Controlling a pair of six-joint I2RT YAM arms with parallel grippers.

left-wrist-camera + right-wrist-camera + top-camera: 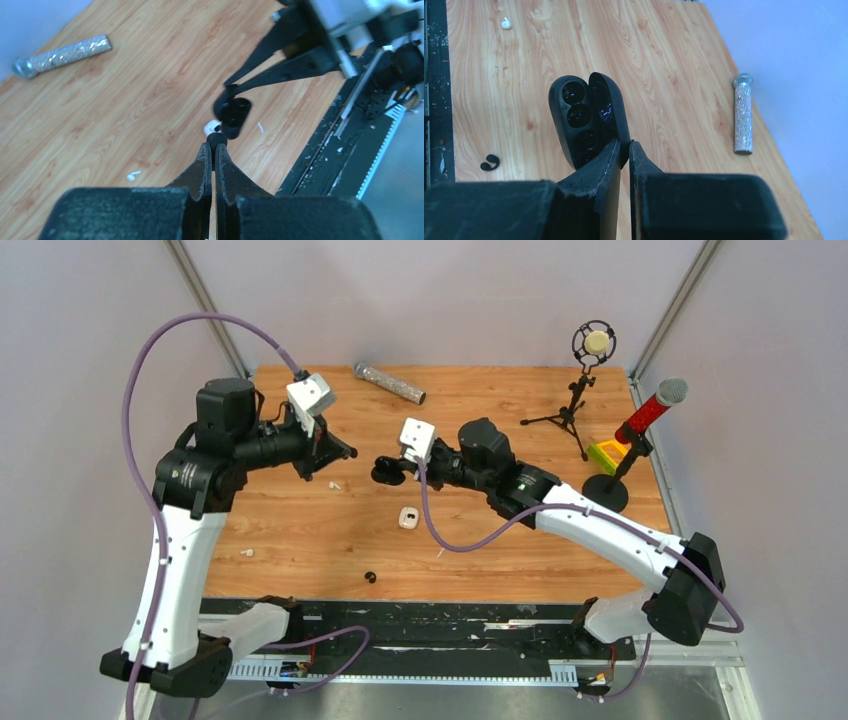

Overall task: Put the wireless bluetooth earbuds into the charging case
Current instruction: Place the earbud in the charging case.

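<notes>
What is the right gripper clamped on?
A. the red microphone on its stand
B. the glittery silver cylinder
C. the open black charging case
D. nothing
C: in the right wrist view the right gripper is closed on the hinge end of the black charging case, whose lid stands open. The glittery silver cylinder lies well apart from it.

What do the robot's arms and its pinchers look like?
The left arm and right arm both have smooth white shells and chunky black joints. A purple cable loops to a boxy white camera on each wrist. The left gripper and right gripper are black, each with two thin fingers tapering to points. A tiny green light glows on the right arm.
</notes>
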